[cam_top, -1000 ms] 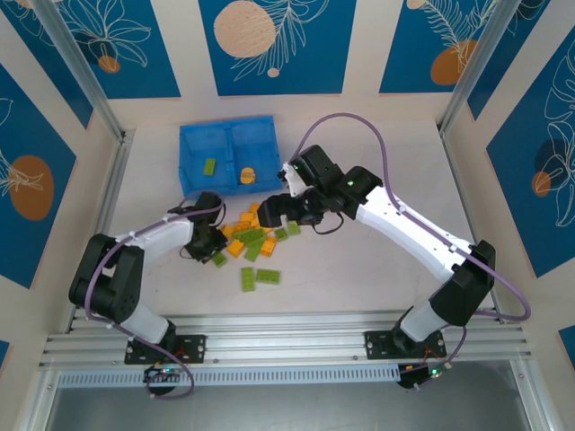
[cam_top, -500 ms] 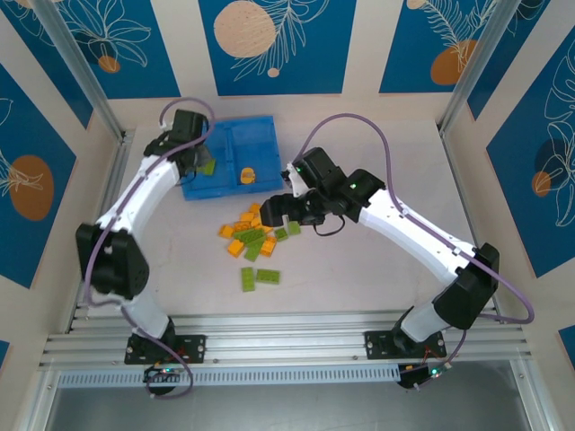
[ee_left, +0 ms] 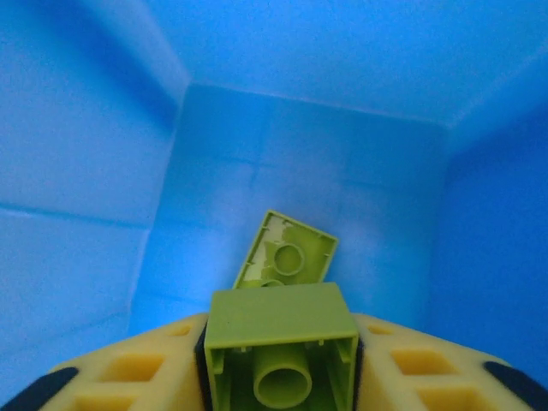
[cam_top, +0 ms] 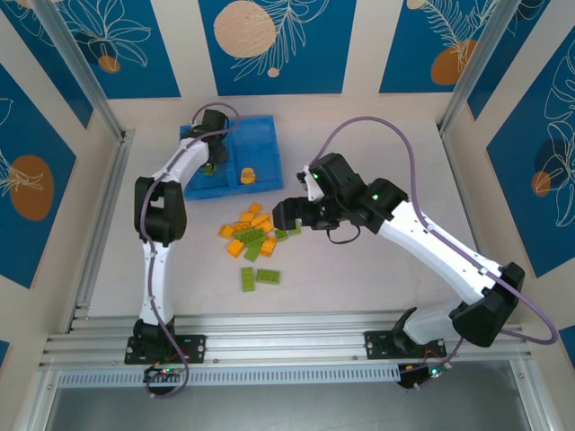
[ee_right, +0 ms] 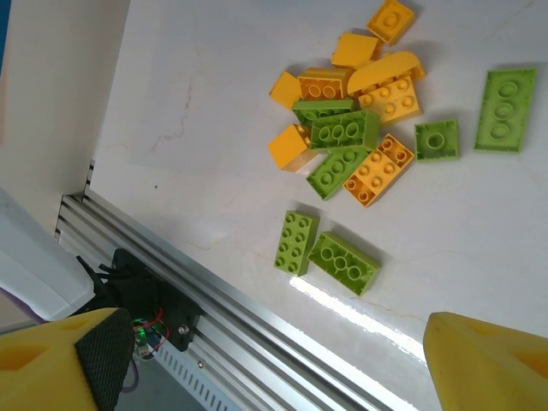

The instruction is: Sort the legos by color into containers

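Pale tabletop (cam_top: pixel 359 287), blue floral wall panels (cam_top: pixel 269 45); left gripper (ee_left: pixel 281 347) pinches a green lego (ee_left: pixel 281 318) inside upper-left blue tray (cam_top: pixel 259 144); right gripper (ee_right: pixel 274 364) wide apart, empty

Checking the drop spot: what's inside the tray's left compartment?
One green lego lies on its floor; the left gripper holds another green lego over it, hiding the floor beneath.

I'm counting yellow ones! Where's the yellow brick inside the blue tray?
In the top view, the yellow brick lies alone in the right compartment of the blue tray, beyond the loose pile.
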Available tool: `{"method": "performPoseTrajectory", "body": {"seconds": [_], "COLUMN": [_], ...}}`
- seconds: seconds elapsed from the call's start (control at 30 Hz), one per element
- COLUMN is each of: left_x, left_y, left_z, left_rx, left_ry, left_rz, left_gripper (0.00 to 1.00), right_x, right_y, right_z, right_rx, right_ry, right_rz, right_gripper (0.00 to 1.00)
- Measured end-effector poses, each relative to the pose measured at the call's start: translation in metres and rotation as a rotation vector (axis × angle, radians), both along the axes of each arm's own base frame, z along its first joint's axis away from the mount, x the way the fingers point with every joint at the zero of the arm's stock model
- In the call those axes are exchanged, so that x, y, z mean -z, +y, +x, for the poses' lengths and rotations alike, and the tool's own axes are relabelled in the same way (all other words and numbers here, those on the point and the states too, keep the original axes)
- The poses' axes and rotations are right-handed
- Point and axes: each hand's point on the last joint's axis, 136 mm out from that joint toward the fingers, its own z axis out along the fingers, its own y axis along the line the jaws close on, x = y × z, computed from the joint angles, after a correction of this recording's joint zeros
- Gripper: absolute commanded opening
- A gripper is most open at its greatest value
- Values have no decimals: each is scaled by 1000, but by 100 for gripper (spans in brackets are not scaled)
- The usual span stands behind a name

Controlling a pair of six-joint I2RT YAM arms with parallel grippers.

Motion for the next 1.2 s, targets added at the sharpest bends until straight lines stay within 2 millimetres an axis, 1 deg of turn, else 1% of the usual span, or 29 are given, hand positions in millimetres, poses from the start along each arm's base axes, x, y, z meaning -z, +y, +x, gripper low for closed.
{"method": "performPoseTrajectory", "body": {"seconds": [0.07,0.17,0.23,0.3,0.33,0.4,0.47,0.5,0.53,0.57,0.6,0.67,0.73,0.77,0.83,0.87,0.93,1.03,1.1,1.17,1.2], "left_x": [-2,-9,-20,-38,-51,-82,-128,-147,-170,-199,-218,-262,-281,-284,-277,-269,-249,-216,-195,-180,-176], "left_y": [6,10,9,7,5,3,2,2,2,4,4,8,10,11,13,14,14,8,1,-5,-7], "left_z": [1,1,-4,-13,-18,-33,-61,-74,-91,-111,-126,-169,-205,-225,-255,-267,-285,-302,-309,-315,-316], "left_rx": [-14,-21,-17,-11,-7,4,27,38,55,77,97,165,235,279,340,370,420,497,547,586,596], "left_ry": [-5,-21,-32,-52,-70,-119,-193,-228,-271,-330,-372,-484,-543,-558,-548,-533,-481,-386,-326,-282,-270], "left_rz": [-12,-31,-52,-78,-95,-134,-180,-195,-211,-221,-221,-204,-174,-149,-106,-86,-59,-56,-77,-105,-112], "left_gripper": [48,52,52,51,50,50,50,49,48,47,46,47,50,51,53,55,59,64,67,68,69], "right_x": [0,0,1,3,5,13,23,27,33,38,42,52,60,64,73,79,93,120,139,155,161], "right_y": [-5,-8,-7,-6,-5,-2,4,7,12,19,25,44,64,75,96,106,122,138,145,152,154], "right_z": [-3,-3,0,3,4,9,14,16,19,21,23,25,27,29,33,35,38,44,49,52,52], "right_rx": [13,26,31,36,37,39,30,24,12,-6,-22,-79,-128,-152,-190,-204,-219,-226,-225,-229,-233], "right_ry": [-5,-7,-9,-6,-4,6,14,13,11,8,3,-8,-19,-25,-32,-34,-28,-14,-3,7,8], "right_rz": [0,-1,-2,-4,-8,-25,-50,-60,-74,-86,-94,-122,-142,-154,-173,-182,-208,-263,-304,-334,-343], "right_gripper": [89,90,89,89,89,89,89,89,89,89,89,86,82,80,77,76,75,73,72,71,71]}}
